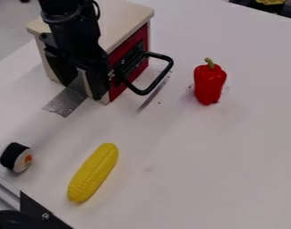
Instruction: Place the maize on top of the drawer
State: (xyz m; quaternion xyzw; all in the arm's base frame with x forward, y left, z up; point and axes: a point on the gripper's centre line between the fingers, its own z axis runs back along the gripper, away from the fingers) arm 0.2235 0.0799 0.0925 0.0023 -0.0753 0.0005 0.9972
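My gripper [83, 91] hangs at the upper left, in front of the drawer's near side, with its two fingers apart and nothing visible between them. The drawer [125, 19] is a small box with a pale flat top, a red front and a black loop handle sticking out to the right; the arm hides part of it. On the white table lies the yellow maize [93, 172], slanting from lower left to upper right, well below the gripper in the view and not touching it.
A red pepper [209, 85] stands right of the drawer handle. The sushi roll [16, 157] lies left of the maize. Silver tape [66, 102] is stuck on the table [201, 165] beside the drawer. A metal rail with a black bracket [43, 214] occupies the lower left corner.
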